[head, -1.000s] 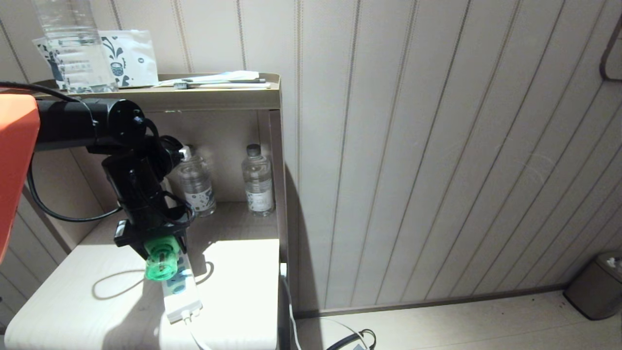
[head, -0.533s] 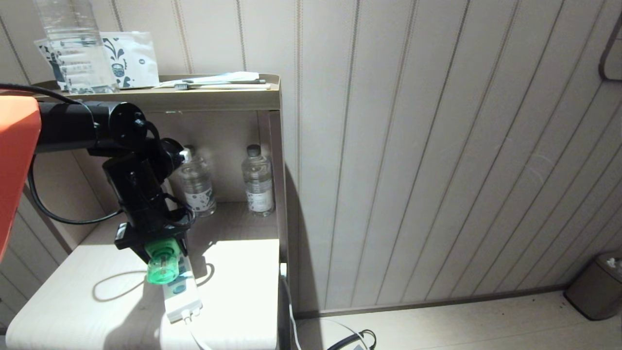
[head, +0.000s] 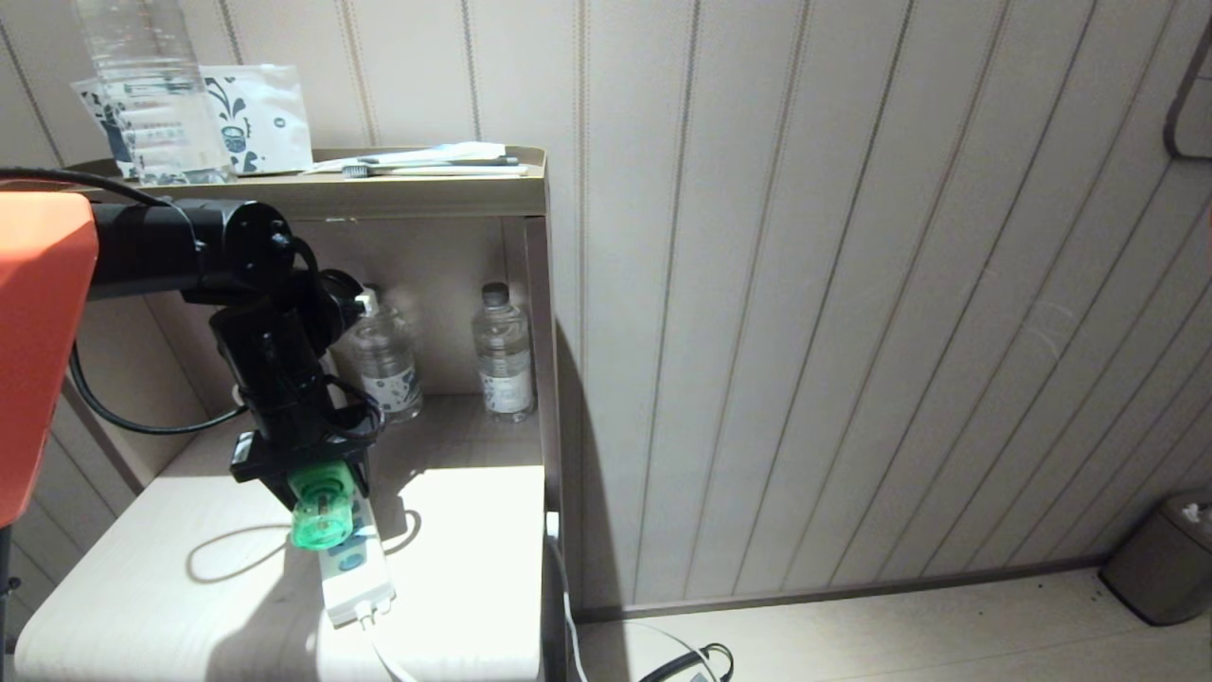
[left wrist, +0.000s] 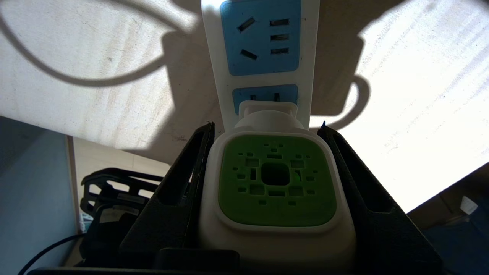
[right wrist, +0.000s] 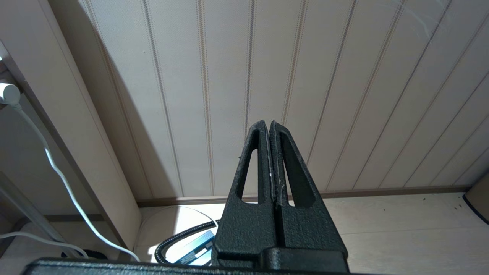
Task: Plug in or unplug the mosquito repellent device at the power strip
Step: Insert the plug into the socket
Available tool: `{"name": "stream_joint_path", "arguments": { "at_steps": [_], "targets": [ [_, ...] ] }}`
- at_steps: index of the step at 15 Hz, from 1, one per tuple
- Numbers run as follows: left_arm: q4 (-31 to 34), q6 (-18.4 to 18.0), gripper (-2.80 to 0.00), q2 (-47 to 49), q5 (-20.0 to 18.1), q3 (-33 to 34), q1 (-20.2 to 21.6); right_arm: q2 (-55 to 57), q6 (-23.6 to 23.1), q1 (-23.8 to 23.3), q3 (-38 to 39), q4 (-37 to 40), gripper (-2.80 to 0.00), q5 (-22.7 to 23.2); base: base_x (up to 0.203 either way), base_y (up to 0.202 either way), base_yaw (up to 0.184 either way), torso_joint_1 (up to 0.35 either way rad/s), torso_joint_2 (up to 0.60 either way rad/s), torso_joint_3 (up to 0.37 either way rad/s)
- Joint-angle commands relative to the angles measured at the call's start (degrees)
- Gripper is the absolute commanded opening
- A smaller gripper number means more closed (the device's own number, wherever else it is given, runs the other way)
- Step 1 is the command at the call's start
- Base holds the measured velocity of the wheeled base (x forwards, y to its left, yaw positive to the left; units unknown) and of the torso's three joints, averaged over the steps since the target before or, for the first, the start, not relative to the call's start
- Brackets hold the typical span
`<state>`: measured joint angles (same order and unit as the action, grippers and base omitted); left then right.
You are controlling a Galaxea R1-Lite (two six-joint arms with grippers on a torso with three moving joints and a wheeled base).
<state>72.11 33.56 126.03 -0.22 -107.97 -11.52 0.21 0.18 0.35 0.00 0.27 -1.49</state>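
Observation:
The mosquito repellent device (left wrist: pixel 277 179), white with a green perforated face, sits between the fingers of my left gripper (left wrist: pixel 265 124), which is shut on its sides. Its white plug end rests against a pale blue socket face of the power strip (left wrist: pixel 263 42); the prongs are hidden. In the head view the device's green bottle (head: pixel 322 521) points out from the left gripper (head: pixel 317 488), low over the power strip (head: pixel 358 573) lying on the white bedside surface (head: pixel 464 578). My right gripper (right wrist: pixel 269 124) is shut and empty, off to the side, facing the panelled wall.
Two clear water bottles (head: pixel 383 355) (head: pixel 502 355) stand at the back of the niche. A larger bottle (head: pixel 151 95) and a toothbrush (head: pixel 426 166) are on the top shelf. The strip's white cable (head: pixel 379 654) runs off the front edge. A bin (head: pixel 1160 559) stands on the floor at right.
The left gripper, still holding the device, has edged slightly down towards the power strip. The whole head view has shifted a little as well.

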Motion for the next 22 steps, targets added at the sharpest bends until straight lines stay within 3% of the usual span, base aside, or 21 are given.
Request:
{"name": "stream_joint_path", "arguments": {
  "at_steps": [1,21,22],
  "targets": [
    [0.1,0.2,-2.8,1.3,0.0,0.0,0.0,0.0,0.0,0.0,0.0,0.0,-2.8,0.0,0.0,0.0,0.0,0.0,0.0,0.0],
    [-3.1,-0.9,-2.8,1.3,0.3,-0.1,1.1,0.0,0.0,0.0,0.0,0.0,-2.8,0.0,0.0,0.0,0.0,0.0,0.0,0.0],
    [-3.1,-0.9,0.0,1.2,0.3,-0.1,1.1,0.0,0.0,0.0,0.0,0.0,-2.8,0.0,0.0,0.0,0.0,0.0,0.0,0.0]
  ]
}}
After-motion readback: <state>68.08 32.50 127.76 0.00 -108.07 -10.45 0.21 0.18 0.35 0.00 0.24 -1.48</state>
